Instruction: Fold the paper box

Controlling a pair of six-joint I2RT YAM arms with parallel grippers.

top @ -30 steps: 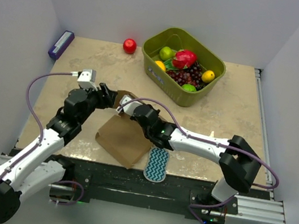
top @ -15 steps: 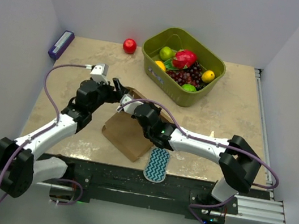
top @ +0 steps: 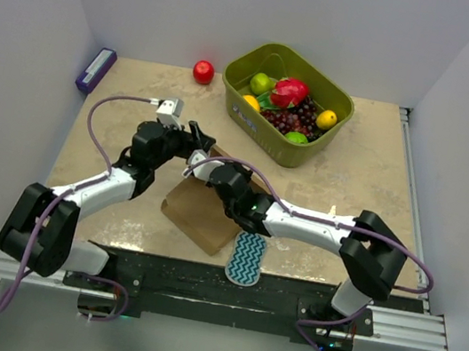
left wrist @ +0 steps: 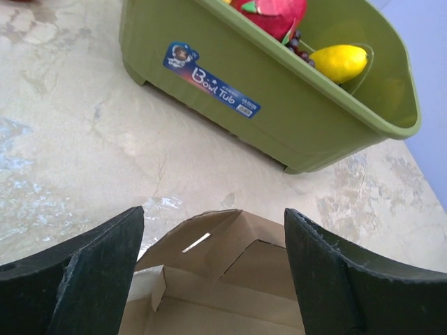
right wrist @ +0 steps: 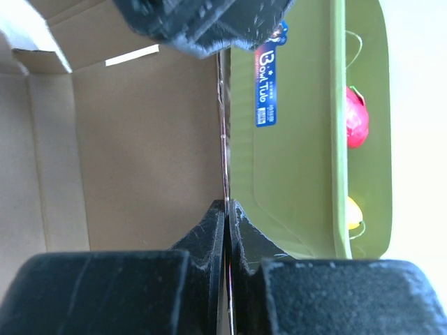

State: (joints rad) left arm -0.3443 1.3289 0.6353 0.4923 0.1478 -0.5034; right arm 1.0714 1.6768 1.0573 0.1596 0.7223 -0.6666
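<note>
The paper box [top: 201, 213] is a plain brown cardboard blank, half raised in the middle of the table. My right gripper [top: 209, 171] is shut on the thin edge of one upright panel [right wrist: 140, 153]; in the right wrist view the jaws [right wrist: 227, 204] pinch that edge. My left gripper [top: 198, 141] hovers open at the box's far end. In the left wrist view its two fingers [left wrist: 77, 272] stand wide on either side of a slotted top flap [left wrist: 230, 237], not closed on it.
A green basket [top: 287, 103] of toy fruit stands just behind the box, close to both grippers [left wrist: 279, 105]. A red apple [top: 203, 72] and a purple block [top: 95, 69] lie at the back left. A teal zigzag sponge [top: 246, 258] lies at the front edge.
My left arm has swung forward and to the right, up to the box's far flap, and its jaws have opened wider. The right gripper stayed shut on the panel.
</note>
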